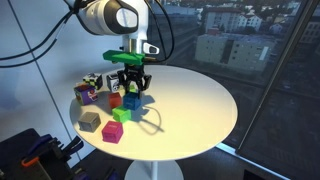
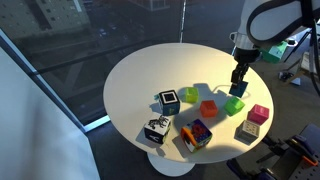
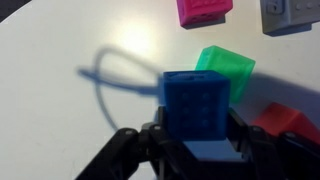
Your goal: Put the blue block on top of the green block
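My gripper is shut on the blue block, which sits between the two fingers in the wrist view. In an exterior view the blue block shows just under the fingers, low over the round white table. A green block lies just beyond the blue block, apart from it; it also shows in both exterior views. In an exterior view the gripper hangs beside that green block. A second green block lies further along the table.
A red block lies next to the gripper. A pink block and a grey block lie near the table edge. Two black-and-white cubes and a purple-and-yellow cube stand nearby.
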{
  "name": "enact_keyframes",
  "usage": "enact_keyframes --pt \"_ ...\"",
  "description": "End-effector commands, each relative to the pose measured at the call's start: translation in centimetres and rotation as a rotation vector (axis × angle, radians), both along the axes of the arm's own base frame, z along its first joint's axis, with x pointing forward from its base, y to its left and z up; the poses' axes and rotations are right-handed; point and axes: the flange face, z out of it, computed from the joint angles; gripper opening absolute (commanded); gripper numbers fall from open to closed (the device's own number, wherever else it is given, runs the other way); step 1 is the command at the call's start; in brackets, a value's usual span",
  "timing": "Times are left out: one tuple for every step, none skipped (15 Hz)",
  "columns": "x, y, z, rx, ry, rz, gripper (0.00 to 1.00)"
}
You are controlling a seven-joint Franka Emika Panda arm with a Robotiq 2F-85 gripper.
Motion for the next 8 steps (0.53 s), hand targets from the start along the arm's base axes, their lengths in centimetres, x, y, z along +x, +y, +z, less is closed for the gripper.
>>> enact_keyframes --pt "-1.4 1.5 0.9 0.021 -0.035 -0.026 0.33" --pt "-1.6 1.8 0.9 0.029 -0.041 -0.026 0.33" --pt "-1.8 2.1 0.9 0.039 -0.051 -0.026 0.33" --pt "-2.0 2.3 0.9 0.048 -0.061 -0.028 0.33" --pt "-2.2 2.5 0.8 0.057 -0.076 -0.031 0.33" --pt "-2.4 2.6 0.7 0.064 -0.085 -0.033 0.33" --pt "-2.6 2.8 0.7 0.067 -0.096 -0.037 0.33" --pt "-2.8 2.9 0.5 0.070 -0.101 -0.040 0.33"
